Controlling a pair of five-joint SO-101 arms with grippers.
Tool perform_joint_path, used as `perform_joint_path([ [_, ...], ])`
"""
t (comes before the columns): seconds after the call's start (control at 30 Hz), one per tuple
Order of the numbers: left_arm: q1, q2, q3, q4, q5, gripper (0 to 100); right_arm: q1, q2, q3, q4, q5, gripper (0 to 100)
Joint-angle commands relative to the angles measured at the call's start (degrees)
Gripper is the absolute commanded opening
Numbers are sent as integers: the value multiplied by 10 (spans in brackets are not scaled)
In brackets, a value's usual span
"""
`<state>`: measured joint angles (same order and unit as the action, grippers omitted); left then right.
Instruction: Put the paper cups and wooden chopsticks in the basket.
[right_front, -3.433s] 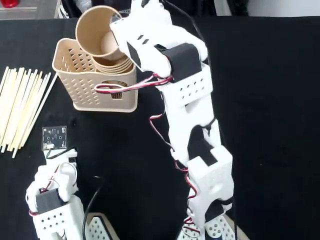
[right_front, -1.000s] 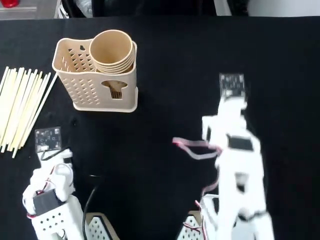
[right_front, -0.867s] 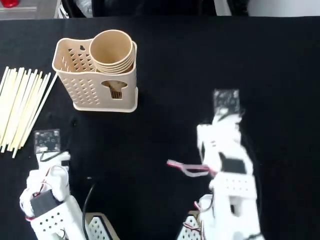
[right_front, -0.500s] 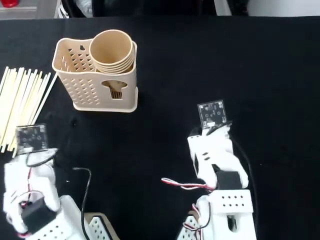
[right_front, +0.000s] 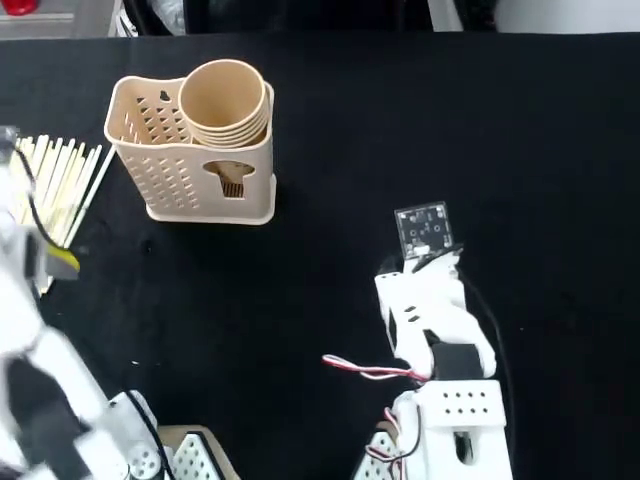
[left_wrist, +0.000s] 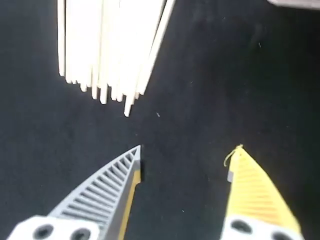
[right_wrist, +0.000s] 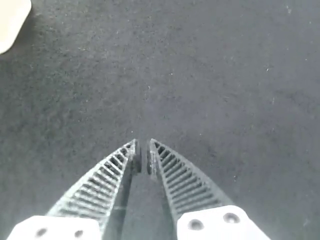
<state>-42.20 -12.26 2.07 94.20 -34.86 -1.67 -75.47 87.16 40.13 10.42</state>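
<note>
A stack of brown paper cups (right_front: 227, 100) stands in the beige perforated basket (right_front: 190, 170) at the back left of the black table. Several wooden chopsticks (right_front: 55, 185) lie in a bundle on the table at the left edge. In the left wrist view their ends (left_wrist: 107, 50) lie just ahead of my left gripper (left_wrist: 187, 150), which is open over bare cloth, empty. The left arm (right_front: 35, 330) rises along the left edge in the high view. My right gripper (right_wrist: 142, 145) is shut and empty above the cloth; its arm (right_front: 435, 320) rests folded at the front right.
The black cloth (right_front: 480, 130) covers the table. A pale corner of the basket (right_wrist: 12, 22) shows far off in the right wrist view. A red object (right_front: 18, 6) sits beyond the table's back left corner.
The right arm let a cup go into the basket stack, then drew back to the front and folded down. The left arm has swung up and left over the chopsticks.
</note>
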Motion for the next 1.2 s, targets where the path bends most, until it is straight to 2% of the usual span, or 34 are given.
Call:
perform_joint_path([
  [0.0, -2, 164, -214, 26, 11, 291, -7, -7, -3, -11, 6, 43],
  [0.3, 46, 454, -484, 25, 18, 285, -7, -7, -3, -11, 7, 43],
  [0.47, 85, 570, -604, 23, 71, 284, -7, -7, -3, -11, 5, 43],
  [0.63, 102, 680, -720, 11, 70, 284, -7, -7, -3, -11, 5, 43],
  [1.07, 105, 895, -941, 17, 70, 284, -8, -8, -5, -11, 6, 43],
  [1.17, 105, 913, -972, 29, 70, 234, -8, -8, -5, -11, 7, 43],
])
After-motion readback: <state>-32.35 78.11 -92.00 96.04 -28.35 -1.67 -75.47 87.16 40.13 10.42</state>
